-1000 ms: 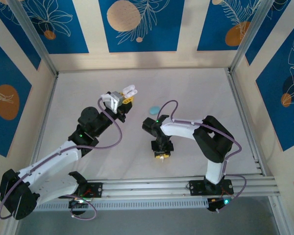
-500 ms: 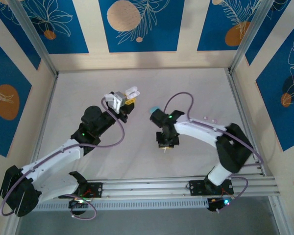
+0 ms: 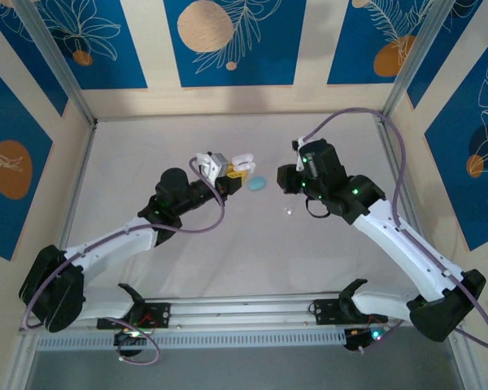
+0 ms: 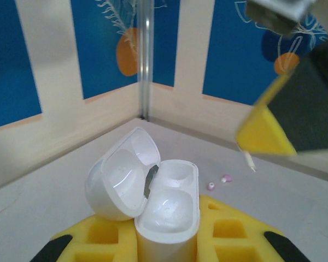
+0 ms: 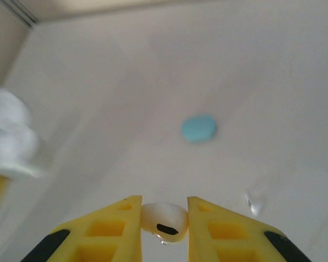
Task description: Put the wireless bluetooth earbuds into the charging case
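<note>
**Open case gripped at left, one bud pinched at right**

Just left of centre in the top view: the left gripper (image 3: 236, 169), jaws clenched on a white charging case (image 4: 167, 210). From the left wrist, at lower centre: case upright between the yellow fingers (image 4: 229, 240), lid (image 4: 120, 183) swung open to the left, two glossy wells facing up.

At bottom centre of the right wrist view: the right gripper (image 5: 164, 210), grasping one white earbud (image 5: 164, 222). Bud wedged between both yellow fingers, a dark slot on its face.

At upper right of the left wrist view: a blurred yellow finger of the right gripper, with a thin white stem (image 4: 249, 160) poking out below it. Raised above the open case and apart from it.

Flat on the table (image 3: 146, 146), near centre of the top view: a light blue oval case (image 3: 257, 183), just right of the white case, between the two grippers. Below and to the right of it: a loose white bud (image 3: 287, 210), touching neither gripper.

Right of centre in the left wrist view, on the table beyond the case: two tiny pale bits (image 4: 211, 186), too small to tell apart from buds.
</note>
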Motion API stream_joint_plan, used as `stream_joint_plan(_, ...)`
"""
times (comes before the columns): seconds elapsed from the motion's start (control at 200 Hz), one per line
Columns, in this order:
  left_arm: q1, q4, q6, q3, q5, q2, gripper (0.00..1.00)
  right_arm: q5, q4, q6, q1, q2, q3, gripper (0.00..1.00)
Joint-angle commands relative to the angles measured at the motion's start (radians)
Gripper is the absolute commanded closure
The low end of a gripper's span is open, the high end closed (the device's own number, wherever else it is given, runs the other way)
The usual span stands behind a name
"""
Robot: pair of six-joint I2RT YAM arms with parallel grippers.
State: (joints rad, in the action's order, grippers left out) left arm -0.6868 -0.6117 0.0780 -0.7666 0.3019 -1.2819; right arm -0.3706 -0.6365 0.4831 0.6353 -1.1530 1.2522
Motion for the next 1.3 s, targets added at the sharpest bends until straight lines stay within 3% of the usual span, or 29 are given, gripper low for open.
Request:
stream_joint_plan(0.0, -0.016, -0.094, 0.039, -0.052, 0.098, -0.021, 0.8, -0.008, 0.138, -0.109, 0.004, -0.004, 0.044, 0.77)
stream_joint_plan(0.52, -0.027, -0.105, 0.049, -0.065, 0.114, -0.038, 0.8, 0.171, 0.257, -0.164, 0.019, -0.043, 0.073, 0.77)
stream_joint_plan(1.296, -0.029, -0.1, 0.041, -0.064, 0.066, -0.022, 0.8, 0.102, 0.176, -0.28, 0.066, -0.055, 0.064, 0.78)
